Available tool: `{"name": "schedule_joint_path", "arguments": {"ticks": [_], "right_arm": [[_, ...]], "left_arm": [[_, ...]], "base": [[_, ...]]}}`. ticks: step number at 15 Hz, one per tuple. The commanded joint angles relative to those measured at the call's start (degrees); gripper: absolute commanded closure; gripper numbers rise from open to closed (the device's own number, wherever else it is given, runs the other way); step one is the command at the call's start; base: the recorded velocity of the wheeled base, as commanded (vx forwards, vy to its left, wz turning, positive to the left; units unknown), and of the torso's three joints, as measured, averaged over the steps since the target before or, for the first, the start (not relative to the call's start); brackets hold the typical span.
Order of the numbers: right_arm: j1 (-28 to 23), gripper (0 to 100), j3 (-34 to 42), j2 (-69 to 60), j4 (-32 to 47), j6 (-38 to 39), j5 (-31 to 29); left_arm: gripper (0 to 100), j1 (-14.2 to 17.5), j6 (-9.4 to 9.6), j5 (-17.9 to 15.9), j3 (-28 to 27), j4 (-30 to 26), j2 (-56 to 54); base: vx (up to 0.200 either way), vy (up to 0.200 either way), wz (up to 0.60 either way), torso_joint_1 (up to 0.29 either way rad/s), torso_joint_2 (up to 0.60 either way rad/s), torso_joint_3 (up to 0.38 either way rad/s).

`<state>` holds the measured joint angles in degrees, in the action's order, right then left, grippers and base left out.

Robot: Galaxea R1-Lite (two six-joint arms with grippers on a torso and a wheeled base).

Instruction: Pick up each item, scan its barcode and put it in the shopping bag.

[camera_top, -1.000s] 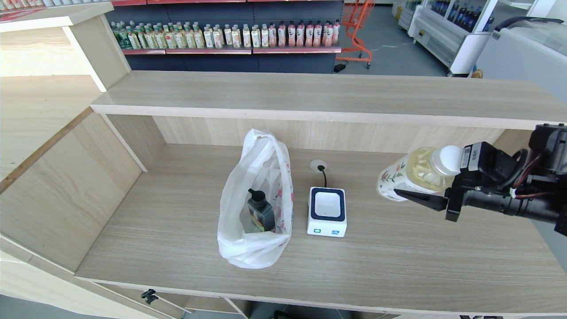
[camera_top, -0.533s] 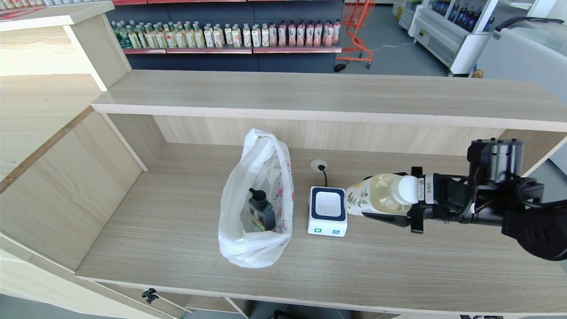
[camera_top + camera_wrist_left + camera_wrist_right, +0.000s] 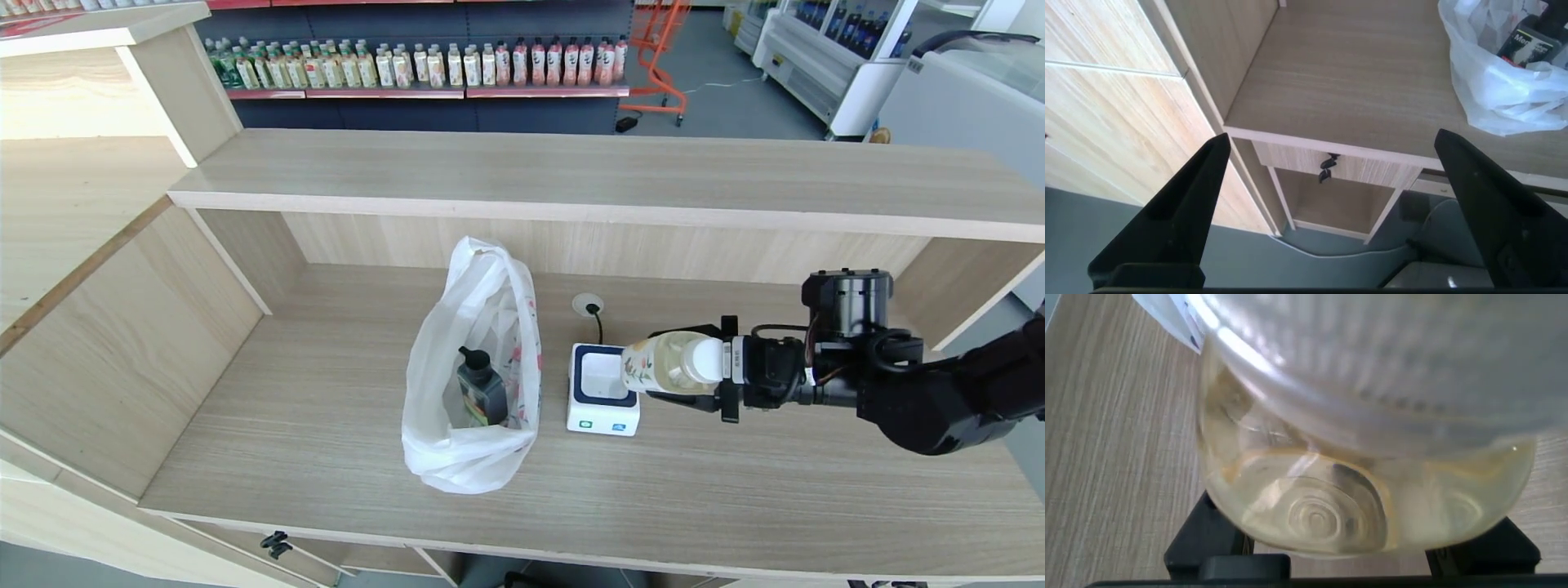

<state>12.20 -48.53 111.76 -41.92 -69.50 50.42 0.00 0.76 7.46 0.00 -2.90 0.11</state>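
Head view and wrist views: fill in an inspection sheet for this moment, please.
Surface: light wood counter with a raised ledge behind.
Job's things: drink bottle held sideways, base at the scanner's right edge; open shopping bag left of scanner, dark bottle inside.
Clutter: nothing seen.
Grippers: right gripper shut on the drink bottle; left gripper open, off the counter's front edge.
Cables: black cable from scanner to a grommet.
Surroundings: drinks shelf, freezers.

A small shop, plainly: rows of bottled drinks [image 3: 416,67] line the shelf [image 3: 539,92] at eleven o'clock, glass-fronted coolers [image 3: 824,73] stand at two o'clock, and this wooden checkout counter [image 3: 735,490] carries a barcode scanner [image 3: 600,408] beside a plastic shopping bag [image 3: 482,302].
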Motion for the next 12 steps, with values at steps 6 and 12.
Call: {"name": "schedule_joint_path", "arguments": {"ticks": [6, 12], "right_arm": [[2.8, 100, -8.5, 10.8, -3.0, 0.0, 2.5], [2.6, 100, -13.1, 16.2, -3.9, -4.8, 7.1]], "left_arm": [[0, 0.0, 0.04, 0.0, 0.0, 0.0, 0.0], [0, 0.0, 0.04, 0.0, 0.0, 0.0, 0.0]], "base": [[0.0, 0.0, 0.0, 0.0, 0.0, 0.0], [0.0, 0.0, 0.0, 0.0, 0.0, 0.0]]}}
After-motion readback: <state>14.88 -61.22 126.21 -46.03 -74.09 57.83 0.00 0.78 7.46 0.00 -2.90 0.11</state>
